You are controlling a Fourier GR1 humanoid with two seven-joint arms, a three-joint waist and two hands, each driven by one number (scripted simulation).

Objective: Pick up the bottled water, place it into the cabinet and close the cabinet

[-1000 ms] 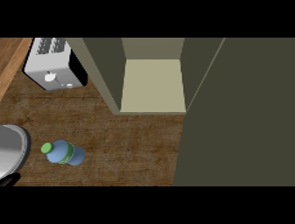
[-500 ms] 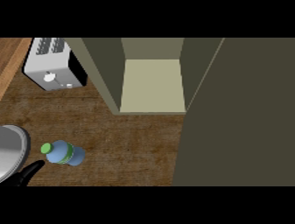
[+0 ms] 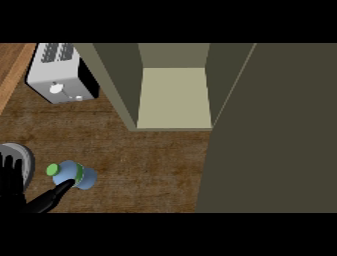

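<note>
**Operator:** What does the bottled water look like, and where is it?

**Describer:** You are looking almost straight down on it. The bottled water (image 3: 75,176) is a small pale blue bottle with a bright green cap, seen from above so that it appears short and rounded, with the cap toward the left. It sits on the dark wooden counter (image 3: 127,150) in the lower left part of the view, well apart from the cabinet (image 3: 172,97).

**Operator:** And the hand?

**Describer:** Your left hand (image 3: 5,187) comes in at the lower left corner. It is black, spread wide with its fingers straight and pointing up the view, and it holds nothing. Its thumb reaches out to the right, with the tip at the bottle's lower edge; whether it touches is hard to tell.

**Operator:** The cabinet?

**Describer:** It stands open at top centre, showing a pale shelf floor inside. Its door (image 3: 282,130) fills the right side of the view. A white toaster (image 3: 59,75) sits at upper left.
</note>
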